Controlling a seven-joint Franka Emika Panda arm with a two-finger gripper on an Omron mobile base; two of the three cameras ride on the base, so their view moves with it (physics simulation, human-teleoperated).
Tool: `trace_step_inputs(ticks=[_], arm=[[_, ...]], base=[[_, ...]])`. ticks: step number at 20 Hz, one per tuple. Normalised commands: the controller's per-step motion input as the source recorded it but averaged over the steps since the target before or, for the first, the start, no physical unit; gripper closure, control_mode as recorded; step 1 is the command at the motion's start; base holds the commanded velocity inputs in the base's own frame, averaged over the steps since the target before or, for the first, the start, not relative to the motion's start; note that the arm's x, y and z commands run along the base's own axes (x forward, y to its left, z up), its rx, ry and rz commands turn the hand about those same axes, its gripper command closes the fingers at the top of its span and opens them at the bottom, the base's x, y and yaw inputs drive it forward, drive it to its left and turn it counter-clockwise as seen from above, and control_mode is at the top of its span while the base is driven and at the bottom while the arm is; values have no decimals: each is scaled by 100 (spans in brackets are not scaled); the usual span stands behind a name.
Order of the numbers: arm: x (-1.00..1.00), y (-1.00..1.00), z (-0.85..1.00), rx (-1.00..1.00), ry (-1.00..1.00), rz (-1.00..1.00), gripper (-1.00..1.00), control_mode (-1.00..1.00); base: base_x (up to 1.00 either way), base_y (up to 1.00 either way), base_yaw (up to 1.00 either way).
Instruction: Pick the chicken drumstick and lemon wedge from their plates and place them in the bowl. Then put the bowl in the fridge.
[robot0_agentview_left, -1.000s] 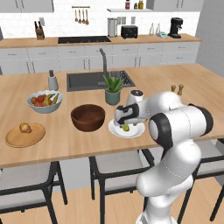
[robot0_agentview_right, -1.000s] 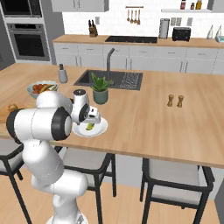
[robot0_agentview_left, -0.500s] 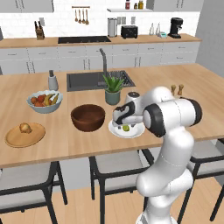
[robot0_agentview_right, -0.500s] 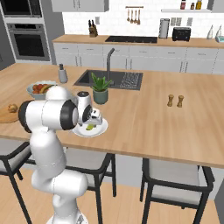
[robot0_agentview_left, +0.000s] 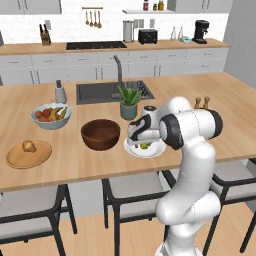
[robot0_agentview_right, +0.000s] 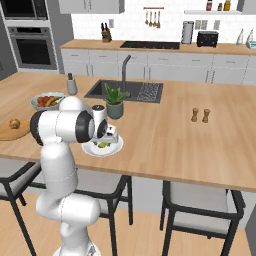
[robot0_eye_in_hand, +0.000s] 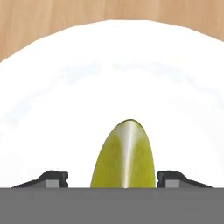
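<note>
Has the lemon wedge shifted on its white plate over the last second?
No. The lemon wedge lies in the same spot on the white plate, beside the wooden bowl.

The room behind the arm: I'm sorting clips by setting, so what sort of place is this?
A home kitchen, rendered. A wooden island counter holds a sink; behind stand a cooktop, a toaster and a wall oven.

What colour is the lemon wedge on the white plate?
Yellow-green, with a pale stripe down its middle; the lemon wedge shows best in the hand view.
</note>
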Motion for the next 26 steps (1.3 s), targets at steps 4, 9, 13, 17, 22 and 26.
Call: trace_step_inputs(ticks=[4,9,13,17,22,26], arm=[[-67,0,-3,3,0,0,100,-100],[-61,0,6,6,0,-4,100,-100],[-53,3,74,2,0,-10,100,-100],[-26,6,98,0,0,-7,100,-100],[-1,15,97,0,3,0,100,-100],[37,57,76,1,1,0,100,-100]], base=[[0,0,0],[0,0,0],[0,0,0],[0,0,0],[0,0,0],[0,0,0]])
